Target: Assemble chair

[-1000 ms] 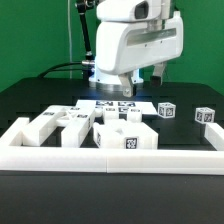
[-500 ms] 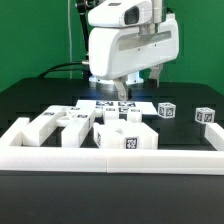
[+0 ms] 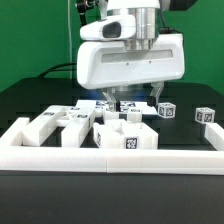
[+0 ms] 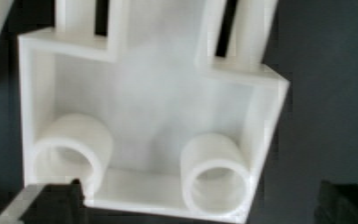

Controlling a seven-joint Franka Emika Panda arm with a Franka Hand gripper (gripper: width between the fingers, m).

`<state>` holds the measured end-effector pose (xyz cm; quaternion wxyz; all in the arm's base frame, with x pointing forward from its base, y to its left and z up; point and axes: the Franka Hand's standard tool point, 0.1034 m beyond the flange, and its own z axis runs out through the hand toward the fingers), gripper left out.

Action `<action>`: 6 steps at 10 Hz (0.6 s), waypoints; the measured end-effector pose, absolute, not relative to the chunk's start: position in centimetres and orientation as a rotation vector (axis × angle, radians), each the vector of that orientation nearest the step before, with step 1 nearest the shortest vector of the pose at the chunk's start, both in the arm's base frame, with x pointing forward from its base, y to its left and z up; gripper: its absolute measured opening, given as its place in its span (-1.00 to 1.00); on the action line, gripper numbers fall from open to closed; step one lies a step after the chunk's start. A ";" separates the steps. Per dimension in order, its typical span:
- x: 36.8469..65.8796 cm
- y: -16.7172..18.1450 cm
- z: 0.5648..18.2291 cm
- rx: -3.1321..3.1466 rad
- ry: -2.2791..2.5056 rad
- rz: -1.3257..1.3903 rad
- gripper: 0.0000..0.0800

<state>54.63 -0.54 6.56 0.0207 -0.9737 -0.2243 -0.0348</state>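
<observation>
The chair lies as loose white pieces on the black table: blocky parts at the exterior view's left [image 3: 45, 127], another beside them [image 3: 78, 122], and a tagged block in the middle [image 3: 128, 140]. My gripper [image 3: 124, 101] hangs low over the middle pieces under the big white hand. In the wrist view a white chair piece [image 4: 149, 110] with a recessed face, two round bosses and several bars fills the picture. My gripper [image 4: 202, 205] is open, with its dark fingertips [image 4: 51, 200] standing to either side of this piece's end. Nothing is held.
Two small tagged white cubes [image 3: 166, 110] [image 3: 205, 116] sit at the exterior view's right. A long low white border rail [image 3: 110, 160] runs along the front and turns back at both ends. The marker board [image 3: 133, 106] lies behind the pieces, partly hidden by the hand.
The hand has turned about its upright axis and come down lower over the middle pieces. The jaws stayed open and the chair pieces have not moved.
</observation>
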 end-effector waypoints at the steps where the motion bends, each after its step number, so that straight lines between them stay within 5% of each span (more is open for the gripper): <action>1: 54.6 -0.5 6.6 -3.019 -0.696 -0.108 0.62; 6: 54.2 0.4 4.5 -3.021 -0.650 -0.092 0.62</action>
